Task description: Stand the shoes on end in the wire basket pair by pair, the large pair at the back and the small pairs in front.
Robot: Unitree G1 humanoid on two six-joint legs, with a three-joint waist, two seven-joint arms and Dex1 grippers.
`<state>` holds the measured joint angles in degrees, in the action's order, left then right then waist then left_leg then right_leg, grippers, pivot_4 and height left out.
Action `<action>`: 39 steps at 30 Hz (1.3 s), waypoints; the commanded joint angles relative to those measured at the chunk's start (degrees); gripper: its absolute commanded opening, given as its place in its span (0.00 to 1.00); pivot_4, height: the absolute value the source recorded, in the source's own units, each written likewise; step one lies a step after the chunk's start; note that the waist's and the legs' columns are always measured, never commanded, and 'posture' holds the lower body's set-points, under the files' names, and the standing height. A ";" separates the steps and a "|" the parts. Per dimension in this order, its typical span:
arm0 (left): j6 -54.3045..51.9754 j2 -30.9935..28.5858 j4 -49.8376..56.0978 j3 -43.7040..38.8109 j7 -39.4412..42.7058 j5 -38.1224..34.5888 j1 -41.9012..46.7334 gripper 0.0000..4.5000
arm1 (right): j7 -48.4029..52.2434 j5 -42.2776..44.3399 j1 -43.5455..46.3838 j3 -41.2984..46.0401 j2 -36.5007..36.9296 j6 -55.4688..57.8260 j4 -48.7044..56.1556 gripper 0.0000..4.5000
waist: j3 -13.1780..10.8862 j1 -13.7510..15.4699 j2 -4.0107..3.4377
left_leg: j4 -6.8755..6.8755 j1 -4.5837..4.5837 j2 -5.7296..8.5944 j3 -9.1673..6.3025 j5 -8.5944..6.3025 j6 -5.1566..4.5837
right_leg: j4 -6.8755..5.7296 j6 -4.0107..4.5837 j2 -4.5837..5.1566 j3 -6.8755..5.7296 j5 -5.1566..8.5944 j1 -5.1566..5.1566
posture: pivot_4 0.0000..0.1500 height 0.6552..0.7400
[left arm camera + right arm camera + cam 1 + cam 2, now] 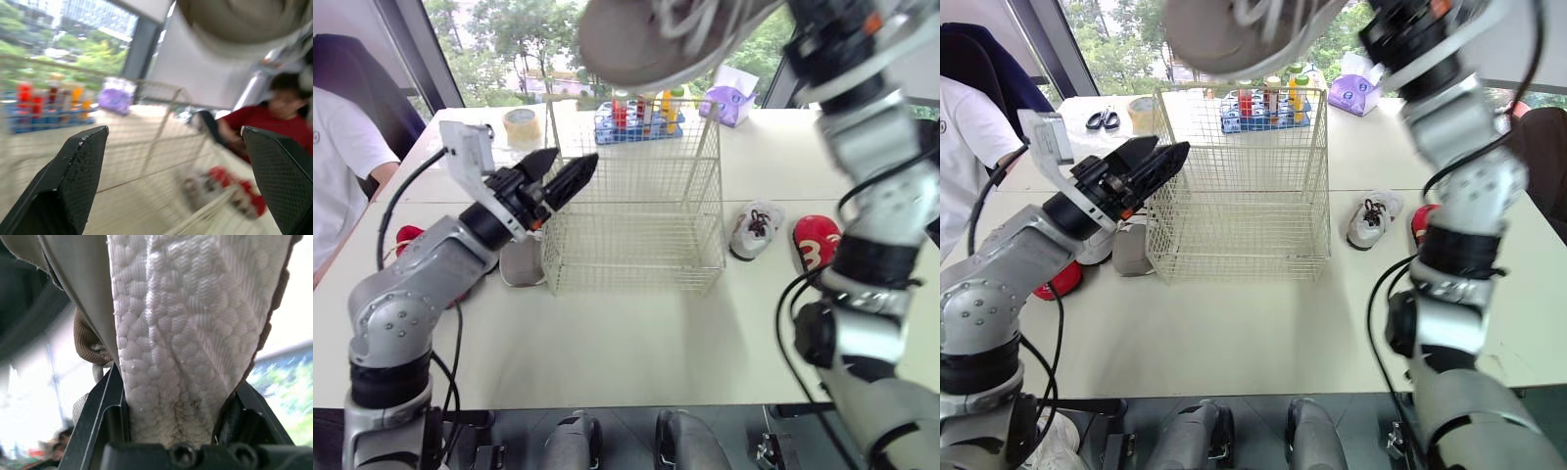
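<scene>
Gripping large shoe [675, 39], right tool [178, 396] holds it aloft, wire basket [636, 235] below. Judged light, upper soft, sole springy; firm midsole hold soundest. Left tool [560, 174] spread wide, empty, basket wall just ahead.

A large grey shoe [656, 39] hung high above the wire basket [636, 245]. The left gripper [576, 157], fingers parted, pointed at the basket's left wall. A small grey shoe [756, 230] and a red shoe [816, 240] lay on the table [636, 338] near its right wall.

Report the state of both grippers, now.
Left gripper: open, empty, beside the wire basket.
Right gripper: shut on the large shoe, held high.
</scene>
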<state>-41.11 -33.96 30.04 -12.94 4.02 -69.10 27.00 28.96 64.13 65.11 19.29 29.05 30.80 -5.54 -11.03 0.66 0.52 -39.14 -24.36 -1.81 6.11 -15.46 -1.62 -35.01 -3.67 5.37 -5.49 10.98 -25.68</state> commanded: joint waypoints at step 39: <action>0.27 -4.48 7.23 -6.97 1.64 6.03 -15.55 1.00 | 57.06 -53.68 29.52 -14.93 8.13 -27.95 -67.29 0.98 | -0.04 -1.33 -0.05 | 0.05 -0.13 0.00 0.15 0.24 0.47 | -0.14 0.01 0.09 0.06 -0.01 -0.28 | 1.00 1.00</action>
<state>-41.06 -37.97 36.79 -19.07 4.99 -62.99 11.27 85.06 10.79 92.67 3.21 35.30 2.58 -74.75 -11.07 -0.68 0.47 -39.09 -24.49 -1.81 6.26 -15.22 -1.15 -35.15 -3.66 5.46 -5.43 10.97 -25.96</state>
